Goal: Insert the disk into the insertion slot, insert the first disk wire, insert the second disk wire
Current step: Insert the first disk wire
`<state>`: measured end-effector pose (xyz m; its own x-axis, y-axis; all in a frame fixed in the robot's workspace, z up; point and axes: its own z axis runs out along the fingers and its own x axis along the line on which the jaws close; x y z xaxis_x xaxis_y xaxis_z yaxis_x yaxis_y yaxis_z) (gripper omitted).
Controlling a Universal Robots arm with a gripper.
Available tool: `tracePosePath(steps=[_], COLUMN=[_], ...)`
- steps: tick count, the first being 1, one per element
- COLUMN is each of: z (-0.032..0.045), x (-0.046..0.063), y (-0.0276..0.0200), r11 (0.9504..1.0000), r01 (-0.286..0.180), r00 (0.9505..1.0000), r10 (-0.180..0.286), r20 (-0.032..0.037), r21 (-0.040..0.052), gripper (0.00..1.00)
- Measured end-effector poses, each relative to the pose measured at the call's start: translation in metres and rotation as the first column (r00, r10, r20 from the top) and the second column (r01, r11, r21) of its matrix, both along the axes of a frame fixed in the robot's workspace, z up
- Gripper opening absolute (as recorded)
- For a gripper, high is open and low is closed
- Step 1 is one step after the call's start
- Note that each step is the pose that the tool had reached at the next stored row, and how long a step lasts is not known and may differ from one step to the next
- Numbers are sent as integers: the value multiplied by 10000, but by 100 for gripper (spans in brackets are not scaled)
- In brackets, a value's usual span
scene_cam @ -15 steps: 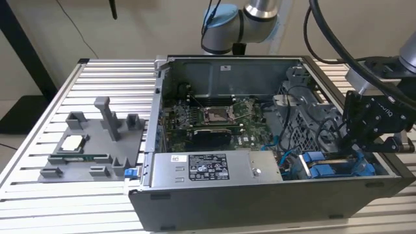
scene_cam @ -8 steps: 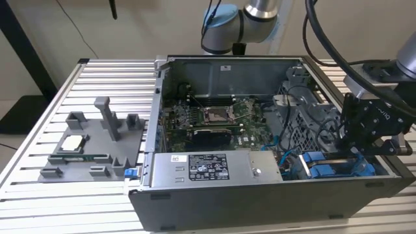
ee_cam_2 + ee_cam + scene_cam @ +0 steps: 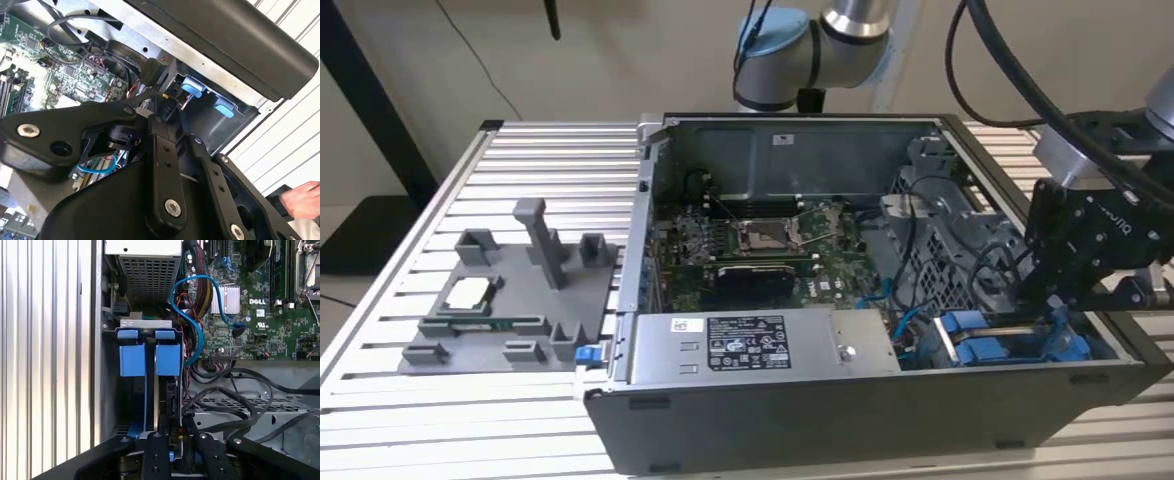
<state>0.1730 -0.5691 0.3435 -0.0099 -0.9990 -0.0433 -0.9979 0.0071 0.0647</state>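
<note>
Exterior view: the gripper (image 3: 1051,312) reaches down into the open computer case (image 3: 854,410) on the tabletop (image 3: 534,160), at the insertion slot (image 3: 974,350).

Second wrist view: the fingers (image 3: 161,145) are drawn close together and seem to pinch a small black wire plug (image 3: 169,96).

First wrist view: the disk (image 3: 167,360) stands on edge inside the slot, just ahead of the fingers.

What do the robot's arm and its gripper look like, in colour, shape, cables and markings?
The arm is made of silver tubes with light blue joint caps. Black cables loop down to its grey metal wrist. The gripper is a boxy black body with white lettering. In the second wrist view the gripper shows black linked bars with silver screw heads.
</note>
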Motion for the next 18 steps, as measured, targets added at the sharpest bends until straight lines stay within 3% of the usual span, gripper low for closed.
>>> tracePosePath(steps=[8, 12, 18], z=[178, 227, 259], x=[0, 1, 1], y=[0, 2, 11], r11=[10000, 10000, 10000], r01=[0, -2, -7], r00=[10000, 10000, 9996], r10=[0, 2, 7], r20=[0, 15, 286], r21=[1, 0, -1], gripper=[26, 26, 26])
